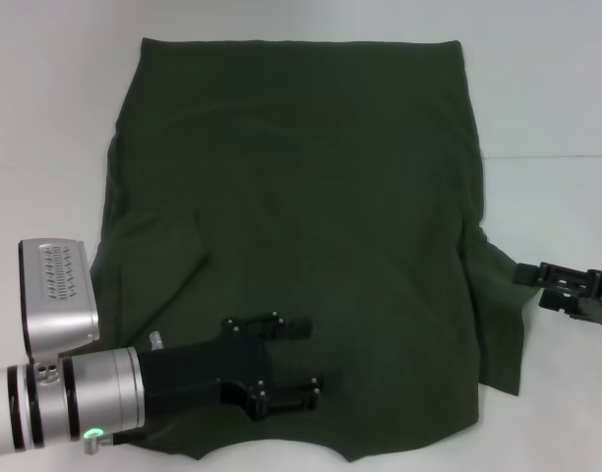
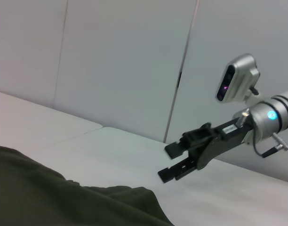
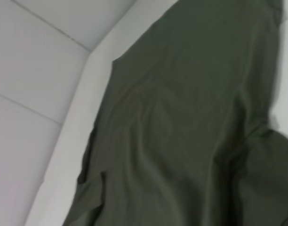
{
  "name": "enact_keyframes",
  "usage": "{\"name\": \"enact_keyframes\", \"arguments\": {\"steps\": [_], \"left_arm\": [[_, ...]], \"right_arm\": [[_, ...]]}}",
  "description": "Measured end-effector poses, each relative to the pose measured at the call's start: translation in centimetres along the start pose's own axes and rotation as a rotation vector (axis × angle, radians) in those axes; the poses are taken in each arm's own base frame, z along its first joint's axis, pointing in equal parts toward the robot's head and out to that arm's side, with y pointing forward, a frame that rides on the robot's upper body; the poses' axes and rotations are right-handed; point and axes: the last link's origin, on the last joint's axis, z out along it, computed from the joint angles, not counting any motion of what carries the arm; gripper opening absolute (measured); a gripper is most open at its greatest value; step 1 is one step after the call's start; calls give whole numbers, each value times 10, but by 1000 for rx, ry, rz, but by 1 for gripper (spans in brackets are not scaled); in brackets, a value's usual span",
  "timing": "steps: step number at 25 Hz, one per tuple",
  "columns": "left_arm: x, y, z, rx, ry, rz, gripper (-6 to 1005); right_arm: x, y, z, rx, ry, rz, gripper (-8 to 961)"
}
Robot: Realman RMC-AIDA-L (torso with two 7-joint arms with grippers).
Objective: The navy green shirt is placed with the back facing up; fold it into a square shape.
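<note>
The navy green shirt (image 1: 301, 197) lies flat on the white table (image 1: 55, 118), plain back up, collar end toward me. Its left sleeve (image 1: 163, 251) is folded in onto the body, while the right sleeve (image 1: 498, 324) sticks out sideways. My left gripper (image 1: 306, 359) hovers open over the near middle of the shirt, with nothing between its fingers. Just off the right sleeve's edge my right gripper (image 1: 535, 287) is open; the left wrist view shows this gripper (image 2: 174, 162) above the table with its fingers apart and empty. The shirt (image 3: 191, 117) fills most of the right wrist view.
Bare white table (image 3: 87, 80) surrounds the shirt on the left, right and far sides. A pale wall (image 2: 125, 70) stands behind the table. The shirt's edge (image 2: 64, 197) rises in soft folds in the left wrist view.
</note>
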Motion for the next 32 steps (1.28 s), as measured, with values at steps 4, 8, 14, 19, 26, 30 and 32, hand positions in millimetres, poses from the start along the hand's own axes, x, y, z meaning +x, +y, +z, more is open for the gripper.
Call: {"name": "enact_keyframes", "arguments": {"steps": [4,8,14,19,26,30,32], "left_arm": [[1,-1,-1,3,0,5,772],[1,-3,-1,10,-2,14,772],[1,-5,0,21,-10,17,773],[2,-6,1,23,-14,22,773],[3,-7,1,22,-15,21,772],[3,-6,2,21,-15,18,772],[2,-6,2,20,-15,17,772]], "right_arm": [[2,-2,12,29,2,9,882],[6,-2,23,48,27,7,882],[8,-4,25,60,28,14,865],[12,-4,28,62,28,21,850],[17,-5,27,59,34,31,830],[16,-7,20,51,38,34,819],[15,-7,16,50,36,35,813]]}}
